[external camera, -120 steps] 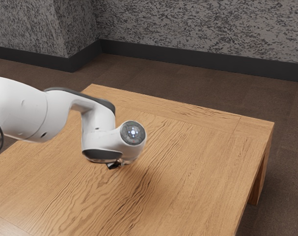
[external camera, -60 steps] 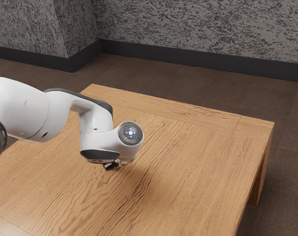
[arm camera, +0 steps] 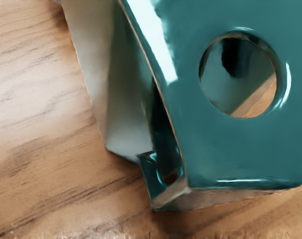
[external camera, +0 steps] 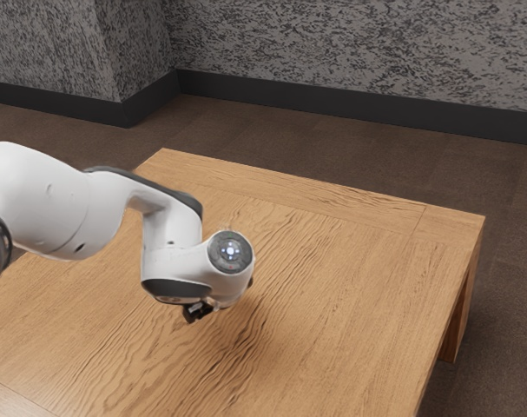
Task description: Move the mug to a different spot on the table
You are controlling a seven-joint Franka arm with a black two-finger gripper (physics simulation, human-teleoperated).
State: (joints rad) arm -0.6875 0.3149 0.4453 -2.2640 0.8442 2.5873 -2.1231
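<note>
From the exterior view's left, the white arm (external camera: 72, 213) bends low over the wooden table (external camera: 359, 261), with the gripper (external camera: 198, 310) tucked under the wrist just above the boards. Whether the claw is spread or pinching cannot be told.

In the wrist view, bare wood gives way to the teal mug (arm camera: 190, 124), which stands on the table right under the hand. Its flat handle (arm camera: 250, 144), pierced by a round hole, faces the camera.

The mug looks hard and glossy — probably stiff, light enough for one arm, and likely slick under a pinch. Its angular, flat-sided walls seem the safer place to grip. The slab handle is a second choice, since a hold there might let the mug swing.

The count: one mug, one arm, one gripper and one table — nothing else stands on the wood.
</note>
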